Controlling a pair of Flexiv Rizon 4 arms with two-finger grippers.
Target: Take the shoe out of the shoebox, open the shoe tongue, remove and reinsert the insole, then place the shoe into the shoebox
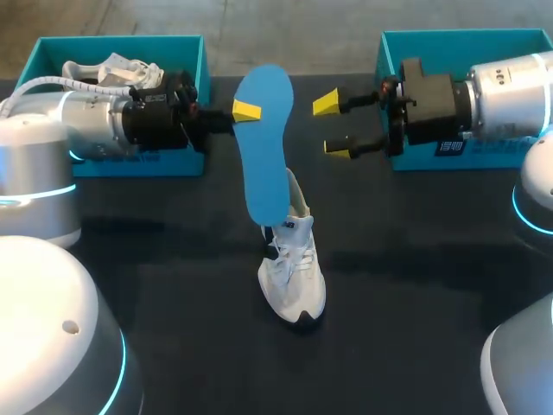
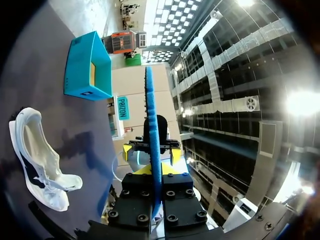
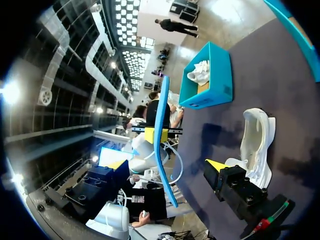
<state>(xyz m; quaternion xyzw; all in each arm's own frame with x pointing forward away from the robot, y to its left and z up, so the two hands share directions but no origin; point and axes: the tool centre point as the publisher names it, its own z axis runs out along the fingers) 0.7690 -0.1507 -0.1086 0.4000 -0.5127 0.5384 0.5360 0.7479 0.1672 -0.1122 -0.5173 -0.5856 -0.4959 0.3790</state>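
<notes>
Dark surface [image 1: 415, 285] | shoe [image 1: 292, 277] stands at its middle | left end effector [image 1: 249, 111] clamps insole [image 1: 263, 143], held upright above shoe | right end effector [image 1: 333, 126] spread wide, empty, beside insole | step: insole out, reinsertion probably next | needs: lower end steered into shoe mouth

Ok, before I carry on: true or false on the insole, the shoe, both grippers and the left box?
1. The left gripper is shut on the blue insole. True.
2. The right gripper also grips the insole. False: it is open beside the insole, not touching it.
3. The insole sits inside the white shoe. False: it is held up in the air, out of the shoe.
4. The white shoe is on the table, outside the left shoebox and the right shoebox. True.
5. The left shoebox is empty. False: a second shoe lies in it.
</notes>
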